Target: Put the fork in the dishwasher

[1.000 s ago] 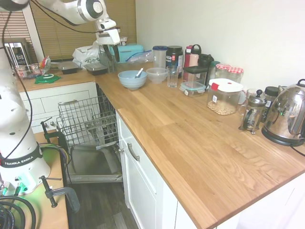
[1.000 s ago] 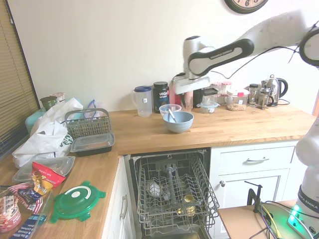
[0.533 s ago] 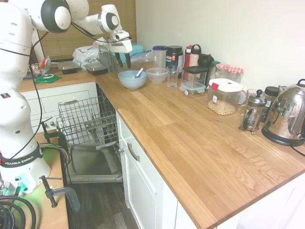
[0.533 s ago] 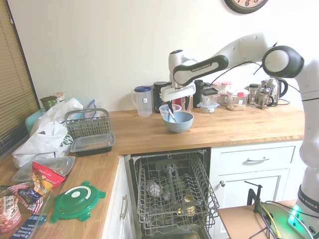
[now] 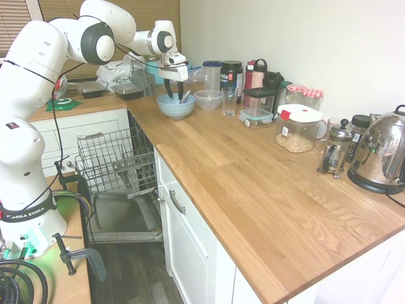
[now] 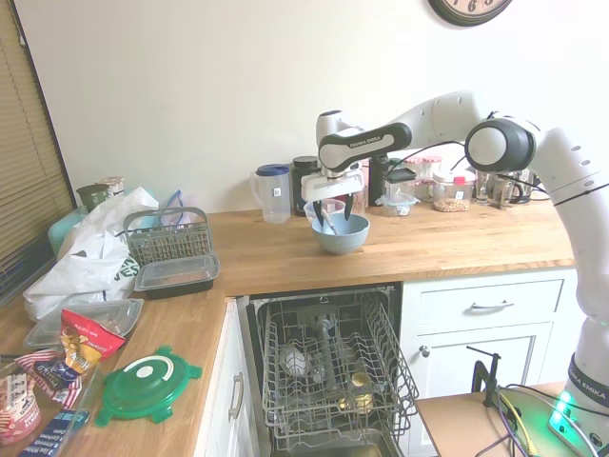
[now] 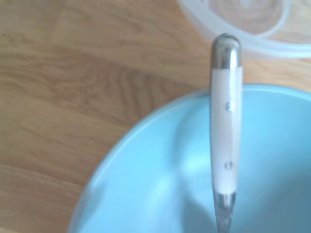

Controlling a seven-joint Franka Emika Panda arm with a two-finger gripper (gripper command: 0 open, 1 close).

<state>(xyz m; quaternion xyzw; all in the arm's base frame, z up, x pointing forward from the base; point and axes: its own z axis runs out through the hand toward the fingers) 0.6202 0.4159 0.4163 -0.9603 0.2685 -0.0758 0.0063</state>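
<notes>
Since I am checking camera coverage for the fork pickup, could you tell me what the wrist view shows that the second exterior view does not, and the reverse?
Only the wrist view shows detail of the slender fork: a pale handle with two small rivets and a silvery end cap.

Of the two, only the second exterior view shows the open two-finger gripper over the bowl, the under-counter dishwasher with its grey wire rack pulled out, and a green round lid.

Both show the light blue round bowl holding the fork, the clear bowl beside it, and the wooden counter.

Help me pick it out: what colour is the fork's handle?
The fork has a white handle with silvery ends, clearest in the wrist view.
</notes>
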